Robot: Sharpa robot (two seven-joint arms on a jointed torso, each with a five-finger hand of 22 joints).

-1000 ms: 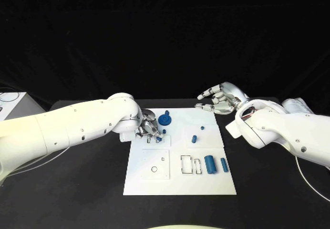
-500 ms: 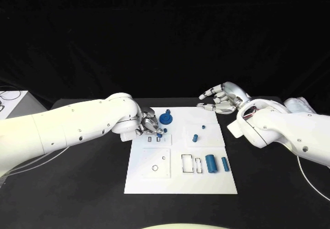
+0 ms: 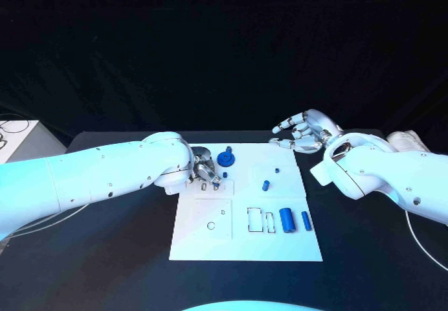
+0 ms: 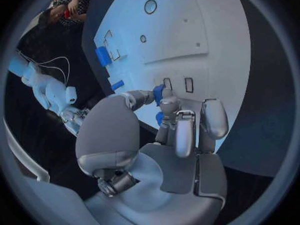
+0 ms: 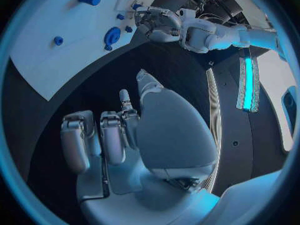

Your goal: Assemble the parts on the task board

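Observation:
The white task board (image 3: pixel 245 243) lies mid-table. My left hand (image 3: pixel 204 172) hovers over its far left corner, above two small slots (image 4: pixel 188 85). It pinches a small blue part (image 4: pixel 159 92) between the thumb and a finger, close to the slots. A blue gear-like part (image 3: pixel 225 157) stands just beyond that hand. Two small blue parts (image 3: pixel 265 186) lie in the middle of the board. A thick blue cylinder (image 3: pixel 287 221) and a thinner one (image 3: pixel 305 221) stand at its right. My right hand (image 3: pixel 300 133) hangs past the board's far right corner, fingers apart and holding nothing.
A white box (image 3: pixel 17 139) with a cable sits at the table's left edge, and a pale object (image 3: pixel 405 139) lies at the far right. Outlined recesses (image 3: pixel 254 219) mark the board's near half. Black table (image 3: pixel 103 259) surrounds the board.
Almost nothing differs. My left hand stays over the slots with the small blue part, and my right hand keeps its place.

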